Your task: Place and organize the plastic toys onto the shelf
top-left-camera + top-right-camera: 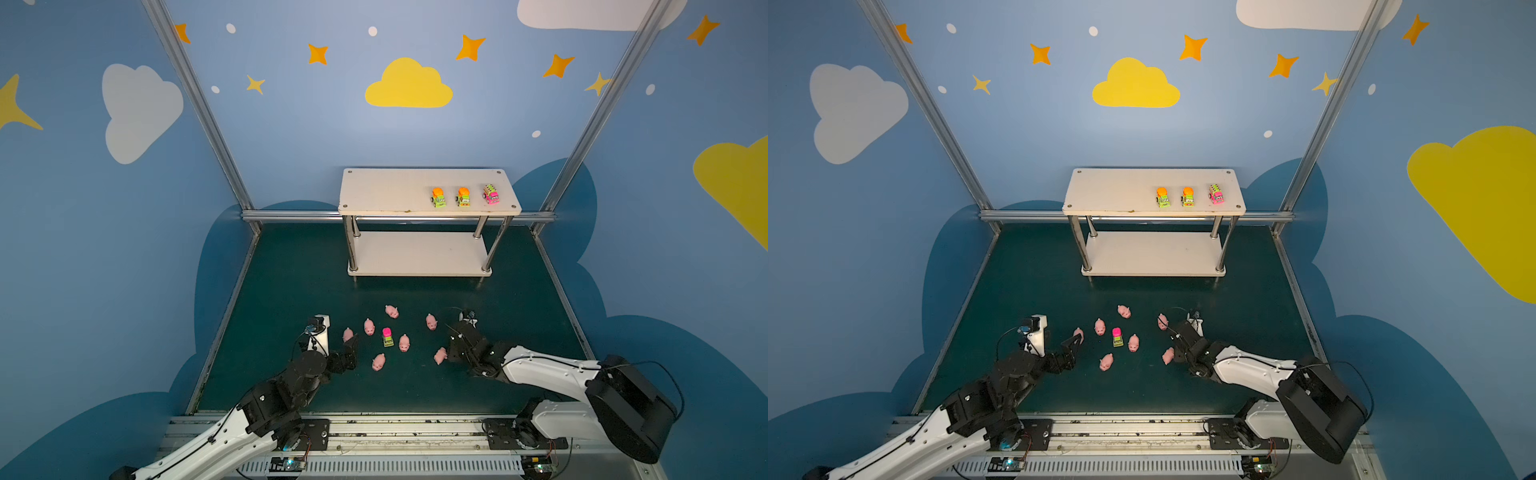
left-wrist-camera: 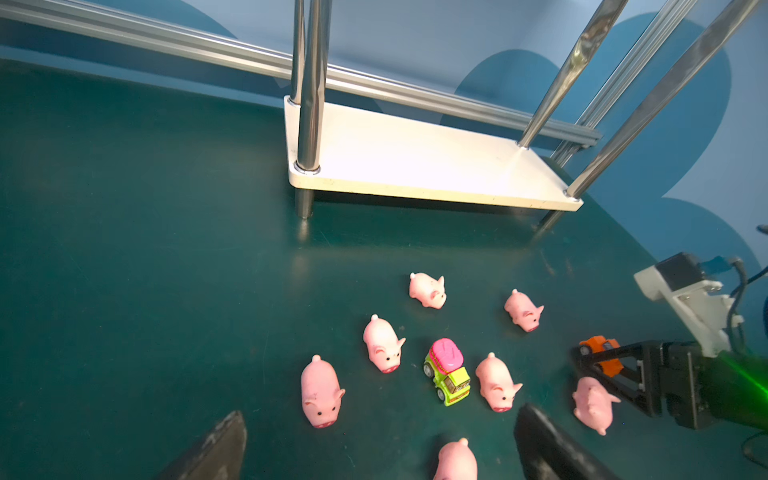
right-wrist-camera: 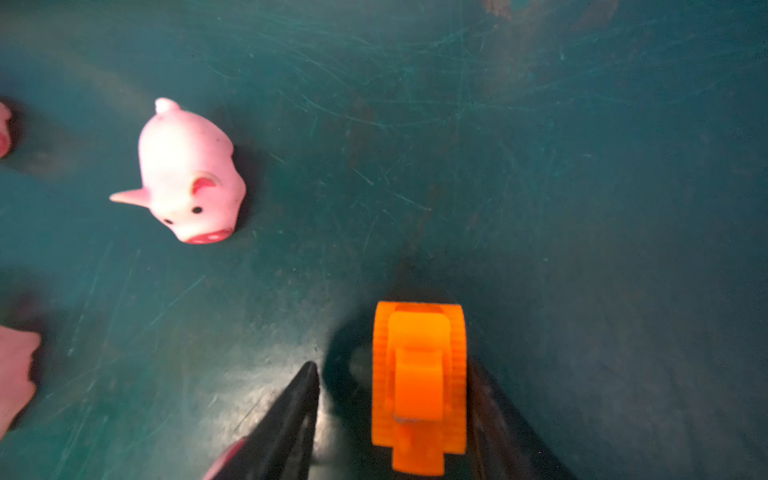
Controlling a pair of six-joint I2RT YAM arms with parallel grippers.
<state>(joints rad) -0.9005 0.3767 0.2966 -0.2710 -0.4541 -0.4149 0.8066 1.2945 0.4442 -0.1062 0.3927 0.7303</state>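
Observation:
The shelf (image 1: 386, 191) (image 1: 1113, 191) stands at the back of the green mat, its lower board (image 2: 415, 158) bare. Three toy vehicles (image 1: 464, 196) stand in a row on the right of its top board. Several pink pigs (image 1: 404, 343) (image 2: 382, 343) surround a pink-and-green vehicle (image 1: 387, 337) (image 2: 448, 372) on the mat. My left gripper (image 1: 353, 347) (image 2: 380, 415) is wide open just left of them, with nothing between its fingers. My right gripper (image 1: 451, 345) (image 3: 390, 365) is open around an orange vehicle (image 3: 417, 386) (image 2: 600, 347); one finger touches it, the other stands off.
Metal frame rails (image 1: 291, 215) run along the mat's back edge, and posts rise at both back corners. A pig (image 3: 187, 178) lies ahead of the right gripper, and another (image 1: 440, 355) lies right beside its fingers. The arm bases sit on a rail (image 1: 415, 428) at the front.

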